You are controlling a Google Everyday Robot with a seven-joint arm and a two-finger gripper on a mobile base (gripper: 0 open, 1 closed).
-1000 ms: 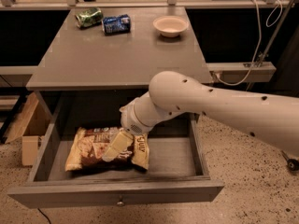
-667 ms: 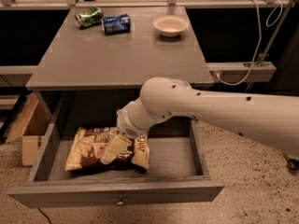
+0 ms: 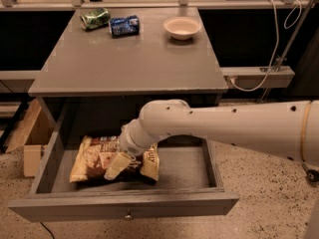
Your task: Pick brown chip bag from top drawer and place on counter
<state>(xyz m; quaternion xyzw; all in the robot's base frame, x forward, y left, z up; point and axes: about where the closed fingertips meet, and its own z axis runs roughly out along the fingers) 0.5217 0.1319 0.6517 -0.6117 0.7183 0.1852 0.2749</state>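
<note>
The flat grey cabinet counter (image 3: 129, 59) fills the far middle. The long white robot arm (image 3: 224, 128) reaches in from the right. Below the counter, the wide shallow grey top drawer (image 3: 189, 171) stands pulled out toward the near side. The crinkly brown chip bag with tan ends (image 3: 89, 161) lies flat in the drawer's left half. The cream gripper (image 3: 118, 164) sits on the bag's right part; I cannot tell whether it is clamped. The bag looks light, soft, slippery and crushable, so a gentle pinch on a raised fold near its middle seems wisest.
</note>
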